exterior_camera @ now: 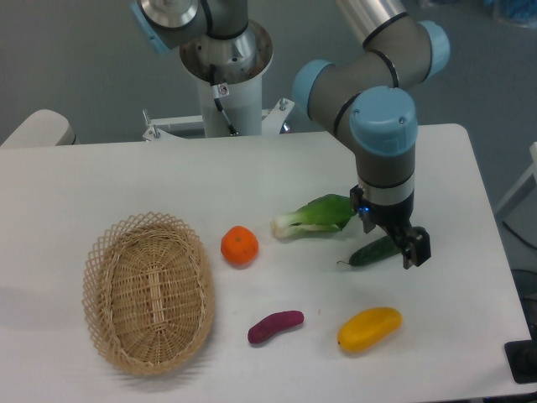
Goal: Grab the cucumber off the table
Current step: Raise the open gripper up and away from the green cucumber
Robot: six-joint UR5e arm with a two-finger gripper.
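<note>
The table [101, 180] carries everything in reach of the arm, laid out apart from one another so each item can be approached alone. The basket [149, 292] sits at the left with nothing visible inside it, well away from the work.

The arm [382, 126] bends down over the right half of the table with its wrist vertical, a pose that suits a straight top-down grasp. The bok choy [315, 217] lies just left of the wrist, its leafy end close to the gripper, so a descent has to stay clear of those leaves.

The gripper [394, 243] is well above the cucumber [373, 252], which lies on the table, angled, with its thin stem pointing left toward the camera. The fingers hang above its right end, not around it. The jaws are parted above it, and they do not press on it.

The mango [370, 328] lies near the front, below the cucumber. The sweet potato [275, 327] lies left of that, and the orange [239, 246] sits beside the basket, all out of the way.
</note>
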